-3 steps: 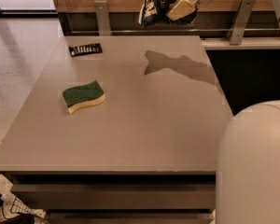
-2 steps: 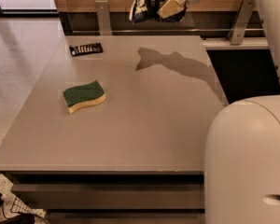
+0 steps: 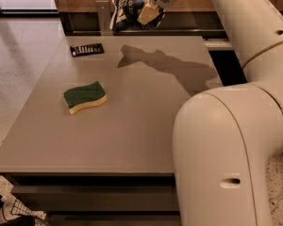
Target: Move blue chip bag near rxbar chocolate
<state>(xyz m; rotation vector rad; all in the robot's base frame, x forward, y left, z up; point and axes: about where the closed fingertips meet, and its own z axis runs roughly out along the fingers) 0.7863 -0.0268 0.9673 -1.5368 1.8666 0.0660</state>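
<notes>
The blue chip bag (image 3: 126, 11), dark navy foil with white lettering, hangs in the air above the table's far edge. My gripper (image 3: 148, 14) is shut on its right side and holds it well above the tabletop. The rxbar chocolate (image 3: 87, 49), a small flat black wrapper with white print, lies at the far left of the table, left of and below the bag. The bag's shadow falls on the table to the right of the bar.
A green-and-yellow sponge (image 3: 85, 97) lies left of the middle of the grey table (image 3: 132, 135). My white arm (image 3: 236, 126) fills the right side of the view. A metal rail (image 3: 104, 13) runs behind the table's far edge.
My gripper has carried the blue chip bag leftward along the far edge, closer to the rxbar chocolate. The arm has swung further into view on the right.
</notes>
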